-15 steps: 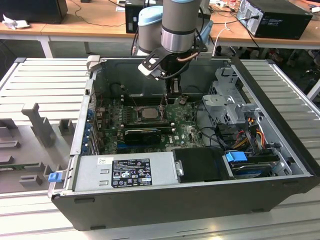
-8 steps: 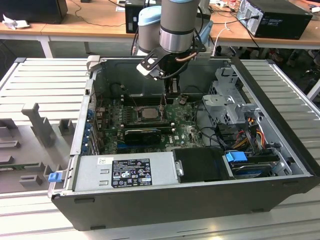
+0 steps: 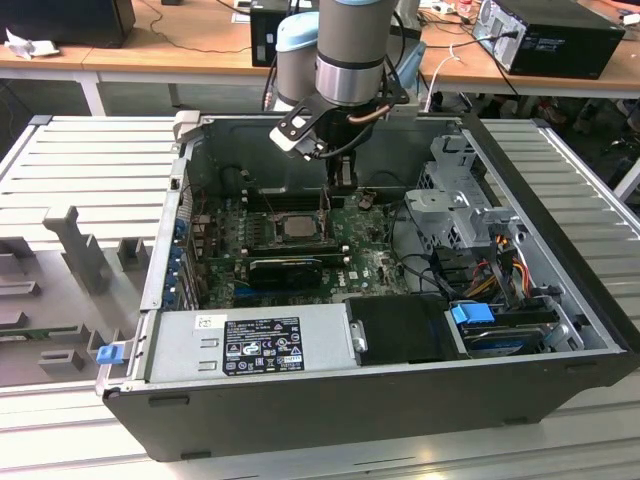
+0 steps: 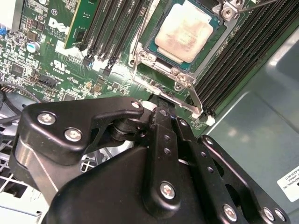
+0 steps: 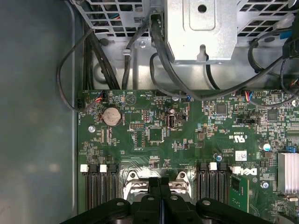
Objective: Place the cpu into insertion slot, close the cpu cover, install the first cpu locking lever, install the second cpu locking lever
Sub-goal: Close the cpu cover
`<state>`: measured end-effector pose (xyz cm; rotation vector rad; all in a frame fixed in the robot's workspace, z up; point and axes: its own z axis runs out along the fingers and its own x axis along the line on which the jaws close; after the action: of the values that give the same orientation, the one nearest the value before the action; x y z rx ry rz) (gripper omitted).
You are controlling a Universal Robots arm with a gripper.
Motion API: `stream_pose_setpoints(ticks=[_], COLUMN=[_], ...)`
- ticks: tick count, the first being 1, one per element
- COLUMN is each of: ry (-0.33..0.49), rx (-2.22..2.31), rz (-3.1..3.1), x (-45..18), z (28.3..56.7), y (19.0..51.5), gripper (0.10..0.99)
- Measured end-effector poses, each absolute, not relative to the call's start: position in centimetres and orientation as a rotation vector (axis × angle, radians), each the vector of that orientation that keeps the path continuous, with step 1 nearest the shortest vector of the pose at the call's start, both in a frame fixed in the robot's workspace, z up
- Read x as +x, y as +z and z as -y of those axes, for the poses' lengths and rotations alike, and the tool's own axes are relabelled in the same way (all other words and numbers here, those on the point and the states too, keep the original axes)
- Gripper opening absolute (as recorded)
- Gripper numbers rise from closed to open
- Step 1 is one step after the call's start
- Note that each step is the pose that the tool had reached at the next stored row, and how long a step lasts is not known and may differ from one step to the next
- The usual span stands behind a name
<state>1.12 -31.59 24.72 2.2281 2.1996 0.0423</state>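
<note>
The cpu, a pale square chip, lies flat on the green board in the insertion slot, which is hidden beneath it. The cpu cover stands open as a raised metal frame. Its metal edge runs along the socket's side nearest my fingers. My gripper is shut, and its black fingertips sit right at the raised cover. I cannot tell whether they touch it. In the exterior view the gripper hangs just behind the cpu. The first wrist view has the closed fingers between two silver socket corners.
Black memory slots flank the socket on both sides. A drive cage with cables stands at the exterior view's right, and a power supply is at the front. The case walls enclose the board.
</note>
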Motion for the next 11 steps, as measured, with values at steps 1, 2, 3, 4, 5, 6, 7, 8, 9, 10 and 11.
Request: stream_pose_setpoints(ticks=[1,2,3,4,5,6,7,8,9,10,11], ry=[0.042,0.042,0.042,0.042,0.042,0.042,0.042,0.042,0.042,0.042,0.042], rx=[2.228,2.228,2.228,2.228,2.228,2.228,2.228,2.228,2.228,2.228,2.228], rz=[-2.2,-2.2,-2.2,-2.2,-2.2,-2.2,-2.2,-2.2,-2.2,-2.2,-2.2], x=[1.09,1.06,1.02,0.97,0.95,0.91,0.87,0.85,0.81,0.75,0.69], z=[31.59,31.59,31.59,31.59,31.59,31.59,31.59,31.59,31.59,31.59,31.59], y=[24.72,24.72,24.72,24.72,24.72,24.72,24.72,24.72,24.72,24.72,24.72], gripper=[0.106,0.106,0.106,0.106,0.106,0.106,0.106,0.106,0.106,0.106,0.106])
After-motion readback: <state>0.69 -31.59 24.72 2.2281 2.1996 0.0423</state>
